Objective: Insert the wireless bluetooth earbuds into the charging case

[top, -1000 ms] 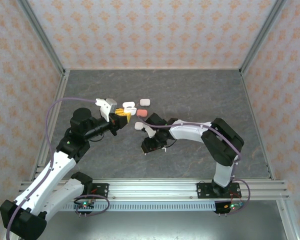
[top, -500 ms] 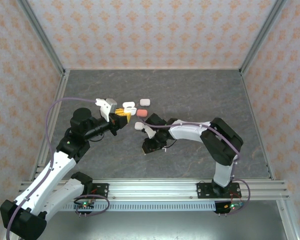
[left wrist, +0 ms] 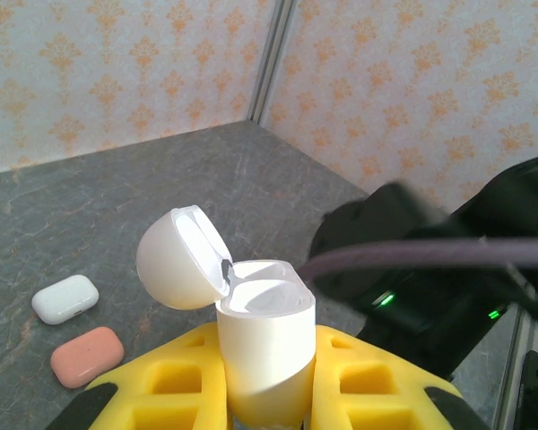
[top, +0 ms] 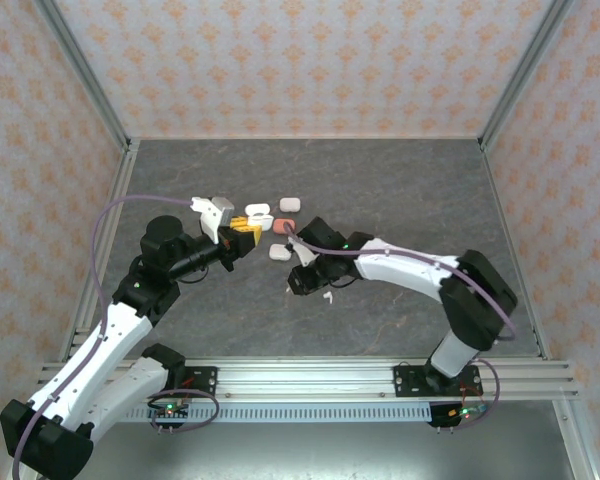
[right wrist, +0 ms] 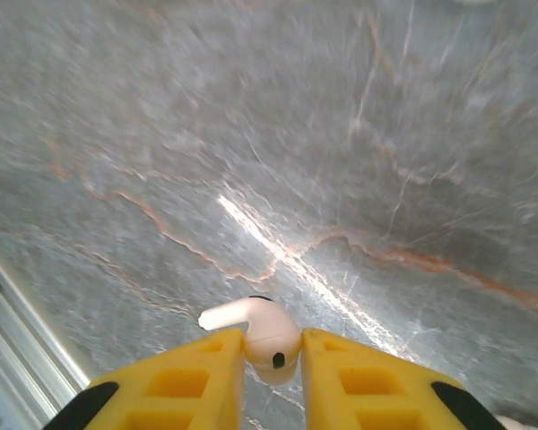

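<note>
Right gripper (right wrist: 273, 340) is clenched on a pale earbud (right wrist: 251, 321), bulb pinched between the pads and stem sticking out left, above bare table (right wrist: 359, 161). Left gripper (left wrist: 267, 363) is clamped on the white case (left wrist: 264, 331), held upright with the lid (left wrist: 181, 258) flipped back. Judgement for the step: carry the earbud over to the open case, turn the wrist so the stem points down into a free well, descend slowly, and let go only once it is seated. The left arm should keep the case steady. The pinch looks shallow, so a twist could slip it. Versus one second ago: the right arm's elbow has swung out right and its wrist has moved up toward the case. A second earbud (top: 328, 296) now lies exposed on the table just beside it. The left arm has not moved.
</note>
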Controlling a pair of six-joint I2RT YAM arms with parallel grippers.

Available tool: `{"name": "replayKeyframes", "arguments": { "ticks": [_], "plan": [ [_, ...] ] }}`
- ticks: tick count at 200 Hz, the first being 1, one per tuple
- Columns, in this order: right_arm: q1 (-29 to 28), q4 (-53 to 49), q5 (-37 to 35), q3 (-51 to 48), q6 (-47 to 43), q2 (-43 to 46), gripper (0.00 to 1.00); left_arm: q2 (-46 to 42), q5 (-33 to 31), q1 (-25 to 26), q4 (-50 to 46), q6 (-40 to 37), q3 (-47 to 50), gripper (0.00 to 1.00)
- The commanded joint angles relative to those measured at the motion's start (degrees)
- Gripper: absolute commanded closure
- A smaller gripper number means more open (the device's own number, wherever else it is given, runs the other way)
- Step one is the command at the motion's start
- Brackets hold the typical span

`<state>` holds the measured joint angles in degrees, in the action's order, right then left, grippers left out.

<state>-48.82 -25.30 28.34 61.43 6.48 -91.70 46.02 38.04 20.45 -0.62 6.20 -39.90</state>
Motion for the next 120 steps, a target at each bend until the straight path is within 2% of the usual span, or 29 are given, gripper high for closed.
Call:
{"name": "replayKeyframes", "arguments": {
  "ticks": [1, 64, 120],
  "plan": [
    [0.43, -1.16, -5.58, 1.00, -2.65, 5.02, 0.78, -0.05, 0.19, -0.58, 3.50, 1.18, 0.35, 1.00],
    [1.18, -0.83, -15.46, 3.70, -14.23, 19.72, 0.78, 1.69, 5.55, -0.54, 4.84, 1.89, 0.26, 1.00],
    [0.58, -1.88, -15.59, 11.70, -25.67, 20.71, 0.78, 5.93, 13.32, 0.58, 4.84, 0.54, -1.69, 1.00]
  ]
}}
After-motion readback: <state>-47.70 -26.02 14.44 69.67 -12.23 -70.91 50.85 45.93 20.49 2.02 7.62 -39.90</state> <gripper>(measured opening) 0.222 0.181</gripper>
